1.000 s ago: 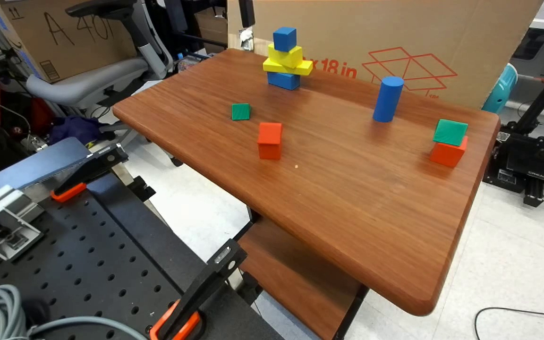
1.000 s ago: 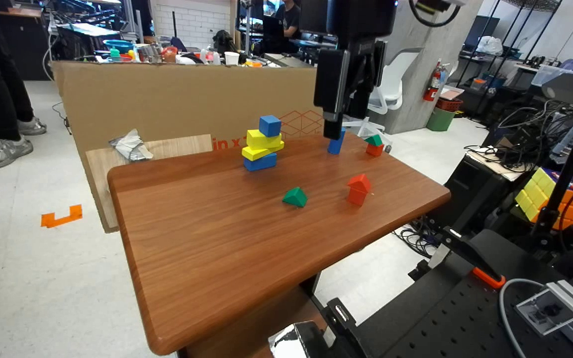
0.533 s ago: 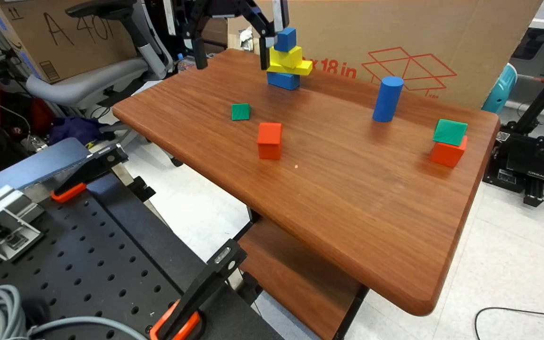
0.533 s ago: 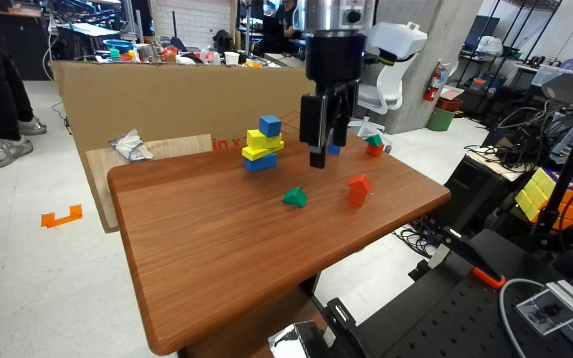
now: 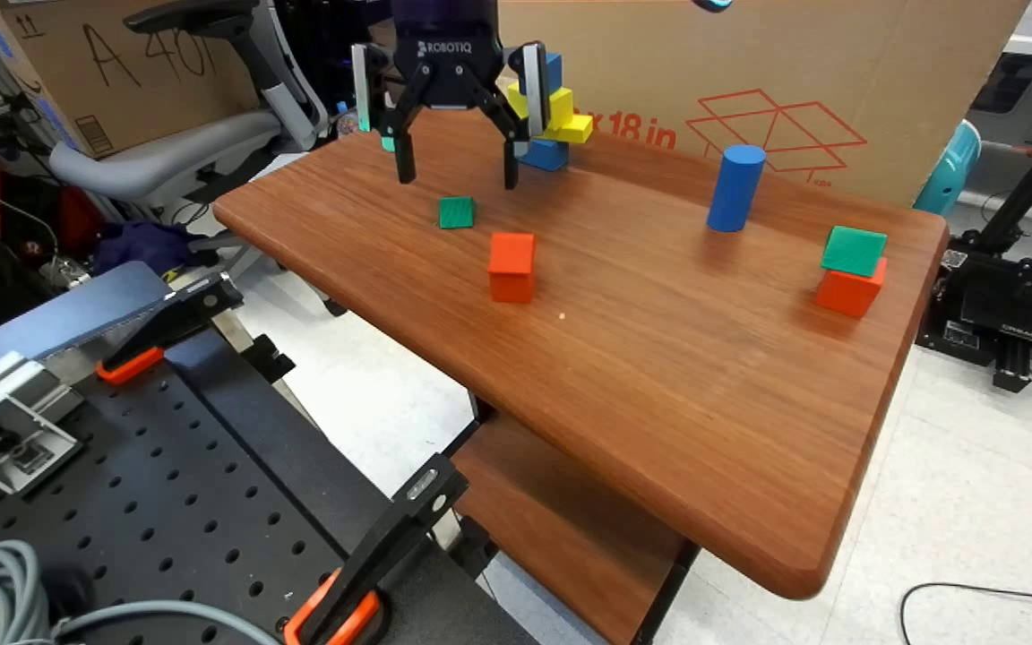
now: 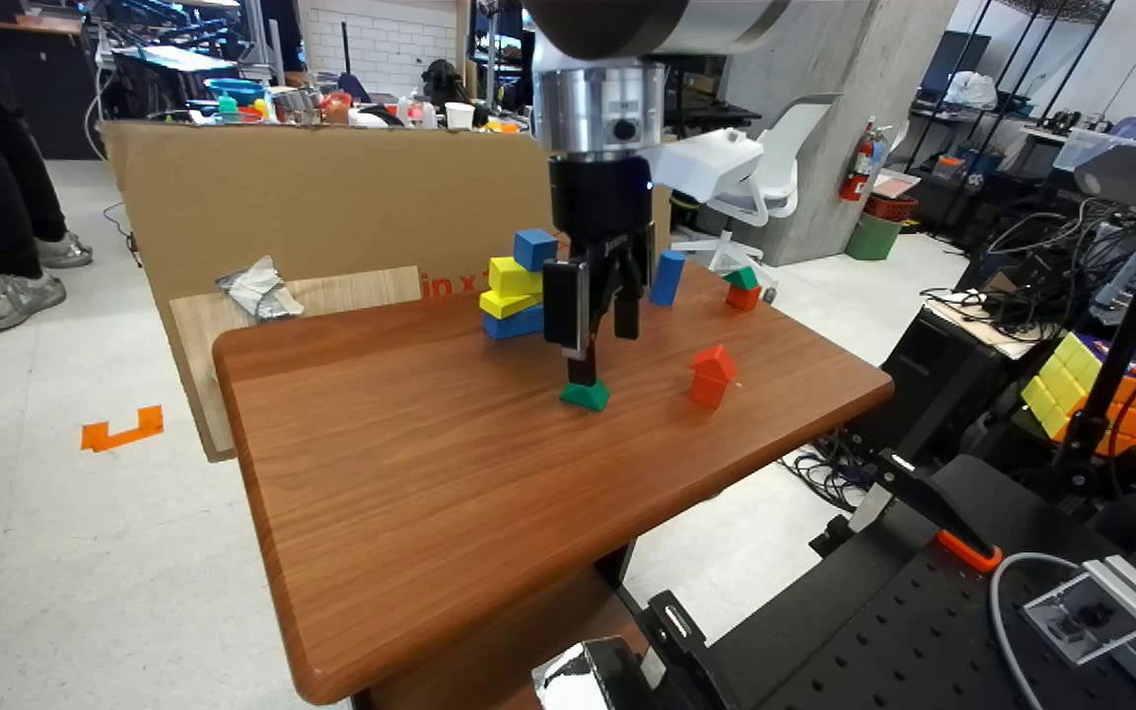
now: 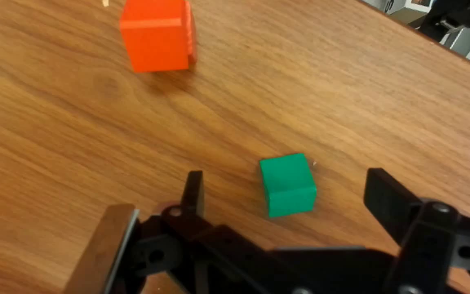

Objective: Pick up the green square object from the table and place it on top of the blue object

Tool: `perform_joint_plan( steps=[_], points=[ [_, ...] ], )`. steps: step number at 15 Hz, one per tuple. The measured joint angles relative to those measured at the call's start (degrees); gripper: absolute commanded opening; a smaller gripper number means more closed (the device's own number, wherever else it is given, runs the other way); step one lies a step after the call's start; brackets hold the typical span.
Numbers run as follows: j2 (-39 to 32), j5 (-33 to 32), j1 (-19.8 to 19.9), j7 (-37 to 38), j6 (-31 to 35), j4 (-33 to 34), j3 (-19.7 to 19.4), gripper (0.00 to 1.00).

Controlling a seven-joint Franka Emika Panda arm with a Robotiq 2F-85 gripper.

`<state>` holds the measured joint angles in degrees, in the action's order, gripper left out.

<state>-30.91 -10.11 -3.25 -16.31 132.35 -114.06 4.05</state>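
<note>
The small green block [image 5: 457, 212] sits on the table. In an exterior view it has a triangular, wedge-like side [image 6: 585, 397]. The blue object is a tall upright blue cylinder [image 5: 736, 188] farther back, also visible in an exterior view [image 6: 667, 278]. My gripper [image 5: 458, 181] is open and empty, pointing down above the table near the green block. In an exterior view one fingertip of the gripper [image 6: 604, 357] overlaps the block's top edge. In the wrist view the green block [image 7: 288, 185] appears between the spread fingers [image 7: 193, 192], apart from both.
A red block pair [image 5: 512, 267] stands near the green block. A stack of blue and yellow blocks [image 6: 519, 286] stands close behind the gripper. A green wedge on a red block [image 5: 852, 269] stands near the table's far end. A cardboard sheet [image 6: 361, 207] stands behind the table.
My gripper has come down and toward the green block, entering from the top in an exterior view. It stays open. The blocks have not moved.
</note>
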Motion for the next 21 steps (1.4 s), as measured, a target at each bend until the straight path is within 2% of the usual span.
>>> perform_joint_plan(
  steps=[4,5,6,12,15,21],
  points=[
    [-4.5,-0.5,-1.0,0.1,-2.0,3.4,0.0,1.0],
    [-5.3,-0.7,-1.1,0.1,-2.7,4.0,0.0,0.92],
    [-6.1,-0.9,-1.2,0.1,-3.2,4.5,-0.1,0.74],
    [-6.2,-2.4,-1.8,0.1,-5.6,6.3,-0.2,0.28],
    [-5.8,-2.5,-2.4,0.1,-6.1,6.2,0.0,0.08],
    [-3.3,-4.1,-3.1,3.0,-5.0,3.8,0.0,0.08]
  ],
)
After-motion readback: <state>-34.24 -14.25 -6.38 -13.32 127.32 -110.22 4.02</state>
